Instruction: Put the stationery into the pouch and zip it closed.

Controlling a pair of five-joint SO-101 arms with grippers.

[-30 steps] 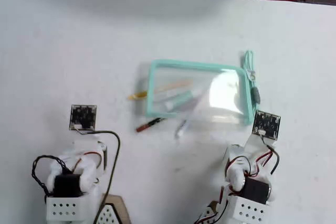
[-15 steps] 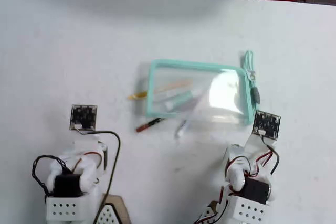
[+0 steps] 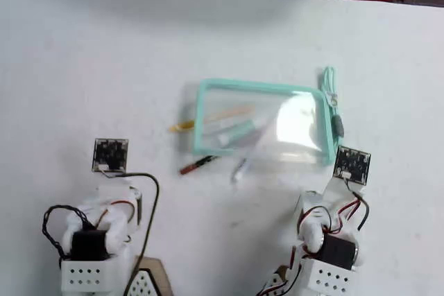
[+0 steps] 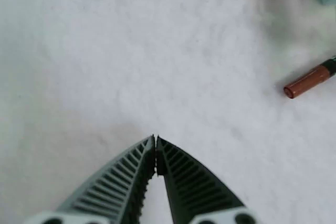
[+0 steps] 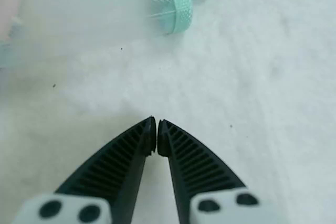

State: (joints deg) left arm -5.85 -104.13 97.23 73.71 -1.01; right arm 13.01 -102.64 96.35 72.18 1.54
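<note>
We see a white table [image 3: 83, 53] with the clear, teal-edged pouch [image 3: 298, 124] lying flat near its middle. Its teal loop [image 3: 329, 80] is at the end on the right arm's side. Both arms sit at the near edge, short of the pouch: the left arm [image 3: 90, 237] and the right arm [image 3: 326, 244]. The left gripper [image 4: 156, 140] is pressed together over bare table, pinching nothing. The right gripper [image 5: 156, 124] is likewise pressed together, near the pouch's corner. A yellow-tan pen [image 3: 182, 127] pokes partly out from under the pouch's other end, with a few more pieces underneath. On the table — outside the pouch — lie a red-brown pen [image 3: 196, 165] and a small pale piece [image 3: 239, 170].
</note>
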